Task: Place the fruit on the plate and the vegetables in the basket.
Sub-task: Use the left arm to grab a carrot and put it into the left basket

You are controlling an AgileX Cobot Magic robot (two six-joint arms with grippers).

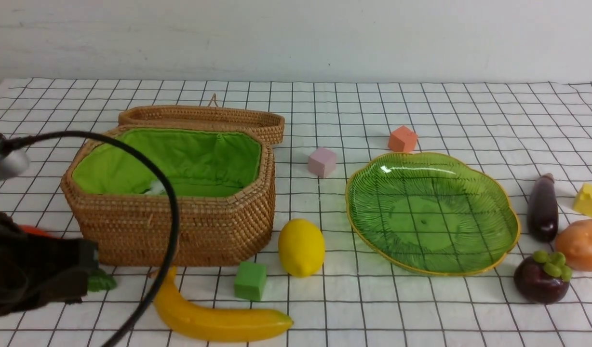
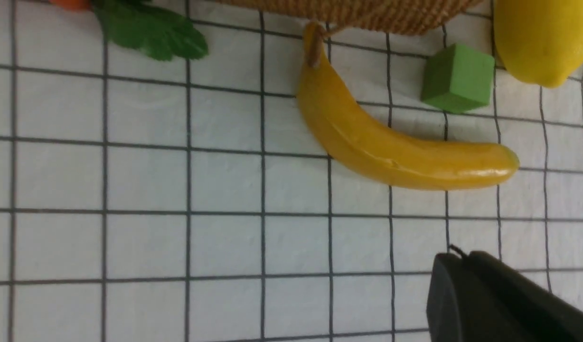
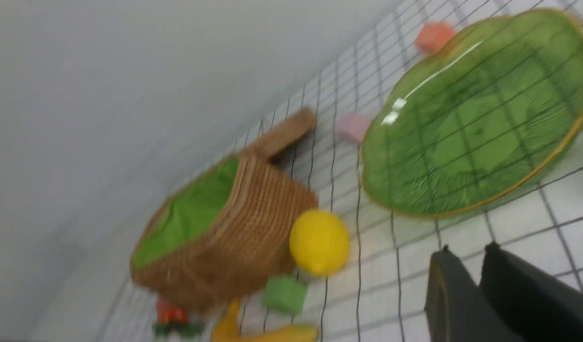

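The open basket with green lining stands at left and the green plate at right, holding nothing. In front of the basket lie the lemon and the banana. Right of the plate are the eggplant, the potato and the mangosteen. My left arm mostly hides the carrot. The left gripper is shut and empty above bare cloth, short of the banana. My right gripper shows a narrow gap with nothing in it, near the plate.
The basket lid lies behind the basket. Foam cubes are scattered about: green by the banana, pink and orange behind the plate, yellow at far right. A black cable arcs across the basket front.
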